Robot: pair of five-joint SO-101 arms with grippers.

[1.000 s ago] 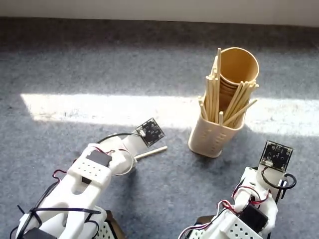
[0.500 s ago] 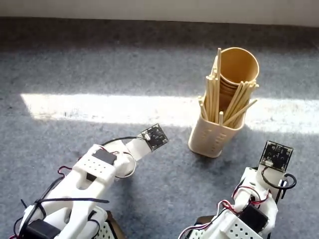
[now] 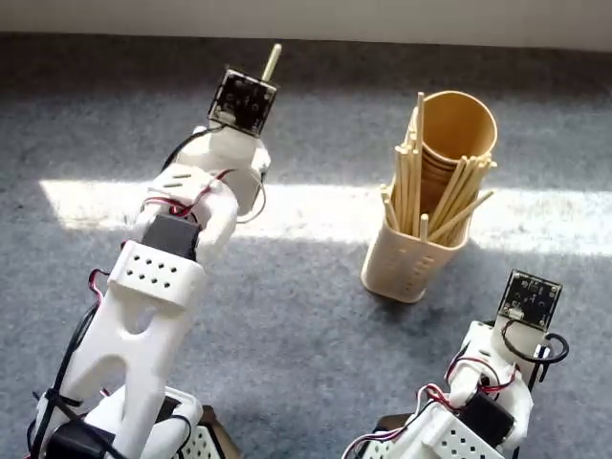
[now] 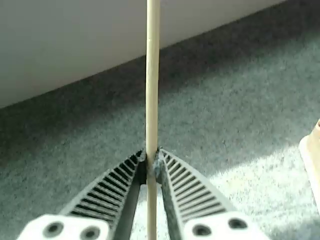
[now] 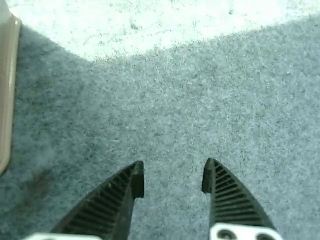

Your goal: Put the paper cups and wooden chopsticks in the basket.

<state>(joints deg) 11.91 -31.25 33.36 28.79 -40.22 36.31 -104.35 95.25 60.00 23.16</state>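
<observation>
Grey carpet [image 3: 96,124] | L arm [image 3: 182,239] stretched fwd | L pincer [image 4: 151,162] clamps chopstick [image 4: 152,75] | R pincer [image 5: 173,180] agape

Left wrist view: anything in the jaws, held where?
A wooden chopstick, pinched partway along its shaft by the left gripper, at the tips of its jaws. The right gripper is open and empty.

Pale wooden chopstick [image 4: 152,75] in left tool [image 4: 151,156]

One chopstick [image 3: 272,60] pokes past the left arm [image 3: 182,239], seemingly held; basket [image 3: 406,263] stands apart
</observation>
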